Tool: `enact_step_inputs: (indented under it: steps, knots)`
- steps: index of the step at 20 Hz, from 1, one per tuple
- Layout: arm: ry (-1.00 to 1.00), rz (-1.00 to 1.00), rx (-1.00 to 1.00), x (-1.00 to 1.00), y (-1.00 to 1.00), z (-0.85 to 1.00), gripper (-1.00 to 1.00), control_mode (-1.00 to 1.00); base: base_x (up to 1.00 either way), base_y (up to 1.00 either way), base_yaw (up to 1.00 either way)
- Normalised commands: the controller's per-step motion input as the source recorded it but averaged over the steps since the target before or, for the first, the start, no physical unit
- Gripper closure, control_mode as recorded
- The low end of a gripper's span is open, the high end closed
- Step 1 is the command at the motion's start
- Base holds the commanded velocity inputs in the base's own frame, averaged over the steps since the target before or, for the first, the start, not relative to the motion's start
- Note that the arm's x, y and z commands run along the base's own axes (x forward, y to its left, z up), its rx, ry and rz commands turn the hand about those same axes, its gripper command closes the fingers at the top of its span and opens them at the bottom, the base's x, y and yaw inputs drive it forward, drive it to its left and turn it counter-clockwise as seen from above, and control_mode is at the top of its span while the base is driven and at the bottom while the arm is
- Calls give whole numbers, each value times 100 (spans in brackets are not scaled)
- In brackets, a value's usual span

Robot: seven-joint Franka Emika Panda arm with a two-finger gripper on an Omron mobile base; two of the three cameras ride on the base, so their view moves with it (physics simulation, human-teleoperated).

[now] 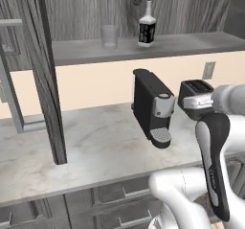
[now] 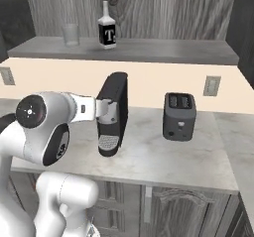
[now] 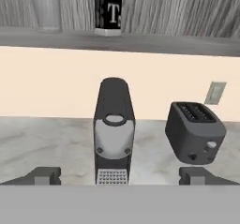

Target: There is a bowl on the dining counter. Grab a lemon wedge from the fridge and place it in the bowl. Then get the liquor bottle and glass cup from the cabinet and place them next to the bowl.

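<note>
The cabinet (image 1: 191,45) stands open above the counter, its door (image 1: 45,79) swung out at the left. On its grey shelf the clear glass cup (image 1: 110,35) stands left of the black-labelled liquor bottle (image 1: 147,28), a short gap between them. The right base view also takes in the glass cup (image 2: 71,34) and liquor bottle (image 2: 106,30). In the hand view my gripper (image 3: 120,176) is open and empty, low and well short of the shelf, with the liquor bottle (image 3: 108,10) and glass cup (image 3: 47,12) high above it. The bowl, dining counter, fridge and lemon wedge are out of view.
A black coffee machine (image 1: 153,106) stands on the marbled counter (image 1: 95,151) directly ahead of the hand, under the shelf. A dark toaster (image 2: 179,116) sits to its right. Wall outlets (image 2: 212,86) are on the cream backsplash. Drawer fronts (image 1: 119,194) run below the counter.
</note>
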Motion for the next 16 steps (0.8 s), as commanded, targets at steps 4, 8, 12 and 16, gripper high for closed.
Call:
enact_step_inputs:
  steps: [4,8,12,16]
  knots:
    - [-40,-1,0,8,-7,71,-100,-100,0,0,0]
    - [-22,-9,0,43,0,88,-100,-100,0,0,0]
    - [-10,-9,0,50,0,85,-100,-100,0,0,0]
    - [1,-2,0,33,0,67,-100,-100,0,0,0]
